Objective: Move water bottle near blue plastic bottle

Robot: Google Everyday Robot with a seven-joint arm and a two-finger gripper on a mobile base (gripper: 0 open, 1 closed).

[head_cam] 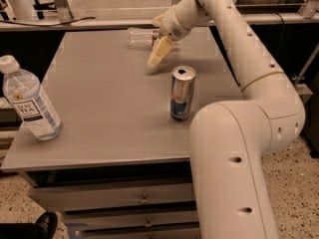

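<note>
gripper at lying water bottle, fingers apart

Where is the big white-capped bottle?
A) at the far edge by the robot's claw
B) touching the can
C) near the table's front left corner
C: the blue plastic bottle stands at the front left corner, apart from the can; the gripper is at the far edge by the water bottle.

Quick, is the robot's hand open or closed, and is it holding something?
Gripper: open, at the far side of the table, beside the lying water bottle, not gripping it.
</note>
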